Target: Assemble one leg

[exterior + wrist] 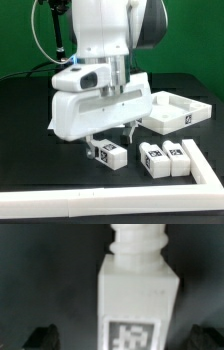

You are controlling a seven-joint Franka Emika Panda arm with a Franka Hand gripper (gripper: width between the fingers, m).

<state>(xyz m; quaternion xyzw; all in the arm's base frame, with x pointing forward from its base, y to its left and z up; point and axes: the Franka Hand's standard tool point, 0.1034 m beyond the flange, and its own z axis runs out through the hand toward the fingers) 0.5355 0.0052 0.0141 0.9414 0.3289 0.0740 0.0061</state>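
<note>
One leg (138,286), a white square post with a screw tip at one end and a black-and-white tag (134,333) near the other, lies on the black table. In the exterior view this leg (108,153) sits right under my gripper (112,140). In the wrist view my gripper (125,339) is open. Its dark fingertips (45,336) stand wide on either side of the leg's tagged end and do not touch it. Two more legs (152,158) (178,160) lie side by side toward the exterior view's right.
The big flat white rimmed tray-like piece (190,105) lies at the back on the exterior view's right. A white rail (100,207) runs along the front of the table and turns up the right side (203,168), close to the spare legs.
</note>
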